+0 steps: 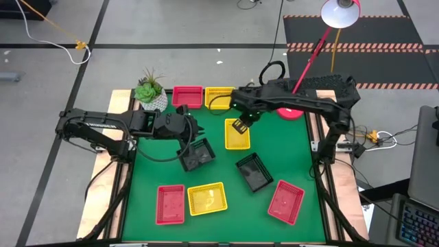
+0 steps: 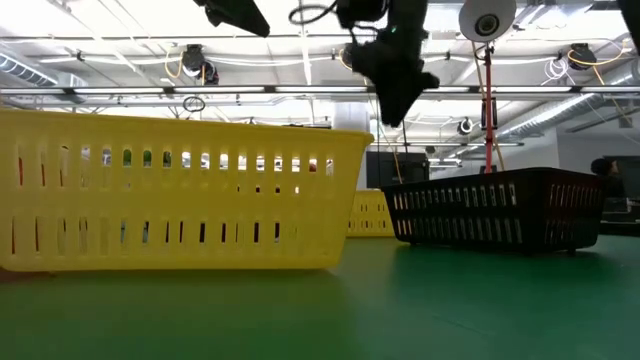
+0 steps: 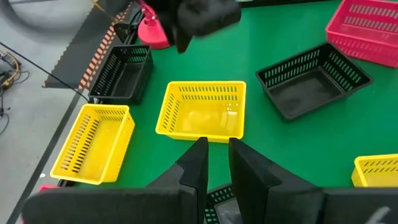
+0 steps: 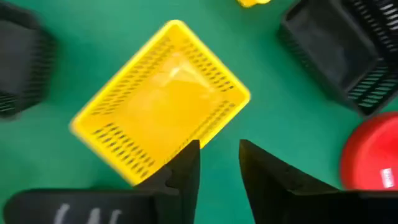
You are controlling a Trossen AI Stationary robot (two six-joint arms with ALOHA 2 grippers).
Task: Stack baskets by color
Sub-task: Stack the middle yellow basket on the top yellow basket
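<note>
Spanning a green table mat (image 1: 212,219) on grey floor (image 1: 206,62): scattered baskets (image 1: 237,134), right end effector (image 1: 241,125) narrowly parted, empty.

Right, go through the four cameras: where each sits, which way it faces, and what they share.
High: above the table, looking straight down; both arms show.
Low: at tabletop height, facing level past the near yellow basket; arms hang from above.
Left wrist: on the left arm, past its fingers toward the middle yellow basket.
Right wrist: past its fingers, looking down.
Shared: both wrist views show that middle basket.
</note>
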